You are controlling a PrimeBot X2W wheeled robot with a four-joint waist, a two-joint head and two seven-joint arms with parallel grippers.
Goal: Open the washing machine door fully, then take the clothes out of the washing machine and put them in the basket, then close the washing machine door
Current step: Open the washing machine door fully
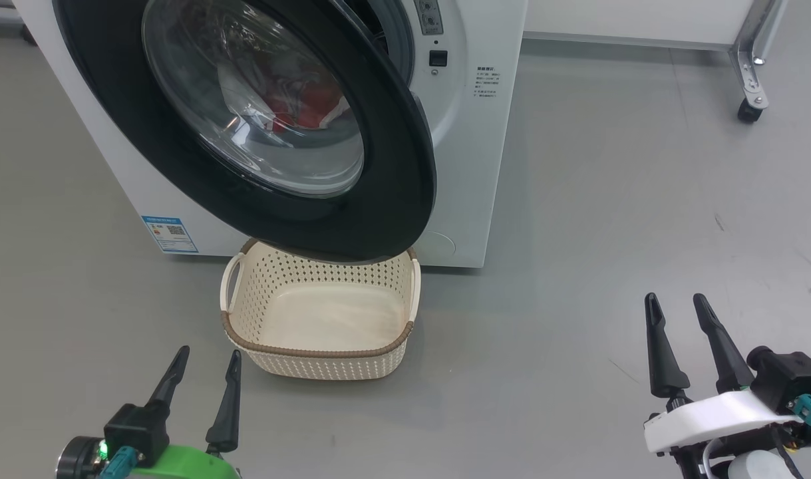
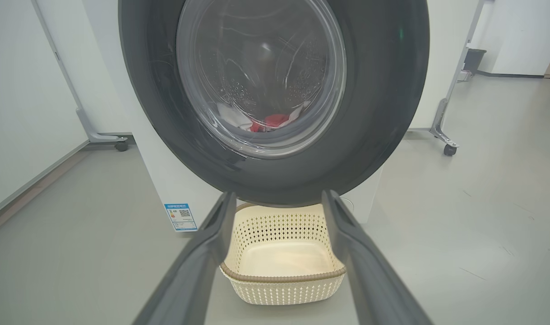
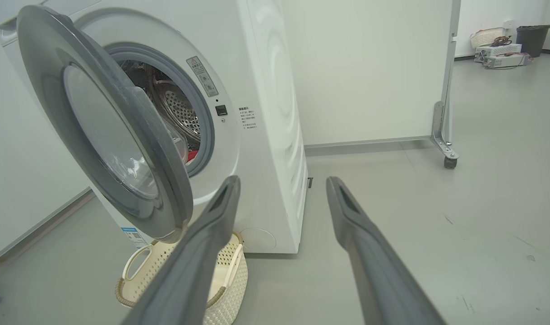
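Observation:
The washing machine (image 1: 465, 153) (image 3: 265, 113) stands ahead with its door (image 1: 378, 199) (image 2: 383, 113) (image 3: 139, 149) swung partly open, black rim hanging over the basket. Red and white clothes (image 1: 299, 110) (image 2: 268, 122) lie in the drum, seen through the door glass. The cream basket (image 1: 259, 352) (image 2: 279, 289) (image 3: 232, 289) sits empty on the floor below the door. My left gripper (image 1: 205, 362) (image 2: 279, 198) is open at the lower left, just short of the basket. Open as well, my right gripper (image 1: 676, 305) (image 3: 281, 185) hovers over bare floor at the lower right.
A white wheeled partition (image 1: 751, 100) (image 3: 444, 149) stands behind and right of the machine. Another partition's caster (image 2: 120, 145) sits to the left. Bins and boxes (image 3: 505, 45) lie far off at the back right. Grey floor spreads right of the machine.

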